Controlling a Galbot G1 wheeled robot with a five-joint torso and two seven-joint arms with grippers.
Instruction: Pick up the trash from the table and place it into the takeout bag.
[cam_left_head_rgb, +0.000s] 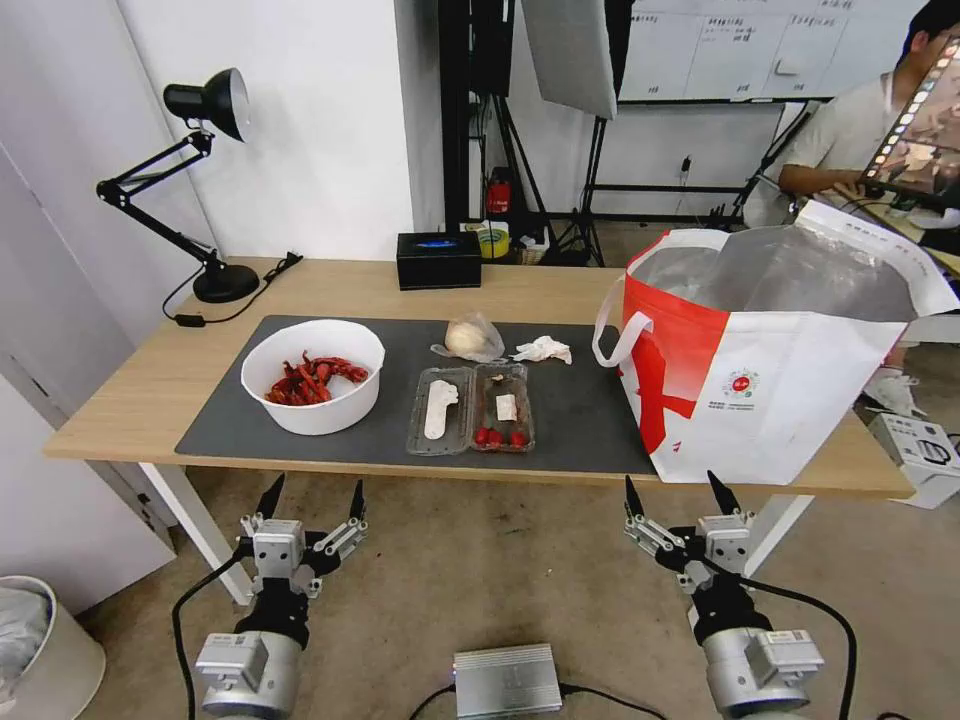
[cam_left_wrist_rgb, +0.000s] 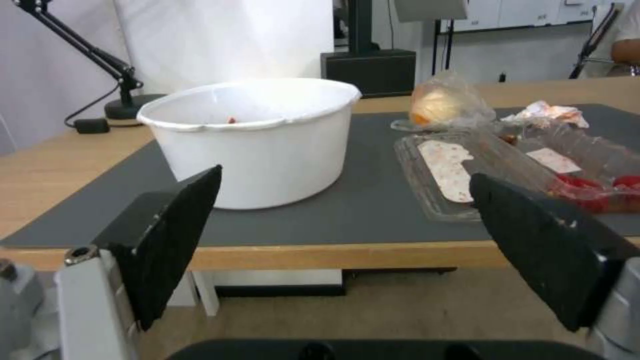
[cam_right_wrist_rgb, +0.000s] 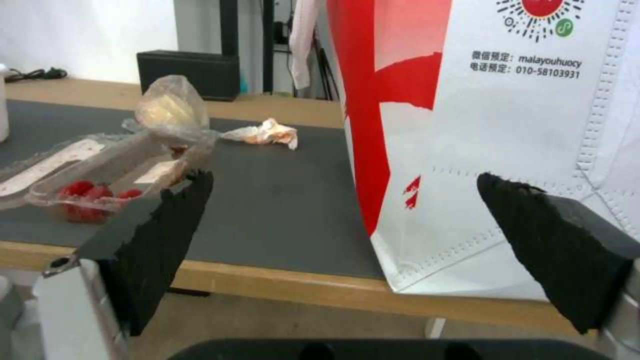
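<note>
On the table's (cam_left_head_rgb: 150, 385) dark grey mat (cam_left_head_rgb: 580, 420), left to right: white bowl (cam_left_head_rgb: 313, 376), clamshell box (cam_left_head_rgb: 470, 408), with bagged lump (cam_left_head_rgb: 470, 338) and tissue (cam_left_head_rgb: 543, 349) farther back. Takeout bag (cam_left_head_rgb: 770, 390) stands upright at the right end. Left gripper (cam_left_head_rgb: 311, 499) and right gripper (cam_left_head_rgb: 682, 494) hover before the near edge, fingers spread, holding nothing.

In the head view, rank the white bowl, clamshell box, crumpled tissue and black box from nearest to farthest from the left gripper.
From the left gripper:
1. White bowl, straight ahead, mat's left.
2. Clamshell box, right of bowl.
3. Crumpled tissue, farther back, right.
4. Black box, table's far edge.
</note>
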